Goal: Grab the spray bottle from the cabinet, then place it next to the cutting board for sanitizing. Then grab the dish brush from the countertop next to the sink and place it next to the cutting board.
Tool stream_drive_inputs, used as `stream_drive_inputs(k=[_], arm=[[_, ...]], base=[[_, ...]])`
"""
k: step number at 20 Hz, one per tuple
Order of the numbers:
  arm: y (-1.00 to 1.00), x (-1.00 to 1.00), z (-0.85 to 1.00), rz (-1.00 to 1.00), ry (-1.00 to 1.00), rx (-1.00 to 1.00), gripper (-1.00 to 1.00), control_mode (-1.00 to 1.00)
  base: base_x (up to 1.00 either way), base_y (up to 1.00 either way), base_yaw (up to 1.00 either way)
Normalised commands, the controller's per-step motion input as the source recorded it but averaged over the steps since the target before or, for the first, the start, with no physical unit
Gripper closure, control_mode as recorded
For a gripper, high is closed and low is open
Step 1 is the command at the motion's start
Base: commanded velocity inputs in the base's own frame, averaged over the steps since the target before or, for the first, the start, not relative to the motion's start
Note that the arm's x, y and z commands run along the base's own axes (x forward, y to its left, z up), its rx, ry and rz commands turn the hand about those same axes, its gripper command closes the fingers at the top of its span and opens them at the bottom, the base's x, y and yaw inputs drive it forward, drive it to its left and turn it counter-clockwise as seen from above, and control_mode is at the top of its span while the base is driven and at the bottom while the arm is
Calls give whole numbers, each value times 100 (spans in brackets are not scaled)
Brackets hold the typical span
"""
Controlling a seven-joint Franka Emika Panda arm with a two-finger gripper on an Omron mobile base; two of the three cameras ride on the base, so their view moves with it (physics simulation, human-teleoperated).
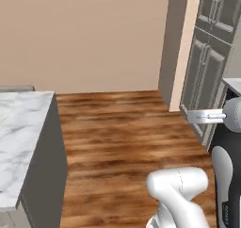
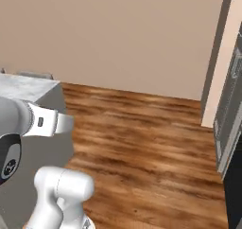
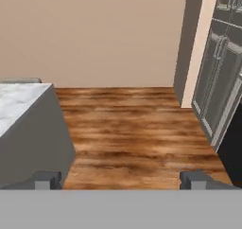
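My gripper (image 3: pixel 120 180) is open, its two dark fingertips (image 3: pixel 47 180) far apart with nothing between them, and it faces bare floor. My hand (image 1: pixel 207 115) juts out level above the floor, also seen in the right base view (image 2: pixel 47 121). A white marble countertop (image 1: pixel 19 128) with a grey side stands at the left (image 3: pixel 19 98). Tall grey panelled cabinet doors (image 1: pixel 207 67) with bar handles stand shut at the right (image 3: pixel 222 72). The spray bottle, cutting board, dish brush and sink are out of view.
Brown wooden floor (image 1: pixel 122 128) stretches ahead between the counter and the cabinets, up to a plain beige wall (image 1: pixel 94 34). A beige pillar (image 3: pixel 198 43) stands beside the cabinet doors. A dark unit (image 3: pixel 234 157) borders the floor at the near right.
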Motion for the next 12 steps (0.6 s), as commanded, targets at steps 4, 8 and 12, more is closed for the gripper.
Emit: stream_drive_inputs(k=[4,8,12], arm=[[0,0,0,0,0,0,-100,100],[0,0,0,0,0,0,-100,100],[0,0,0,0,0,0,-100,100]], base=[[0,20,-100],[4,30,-96],[44,76,-74]])
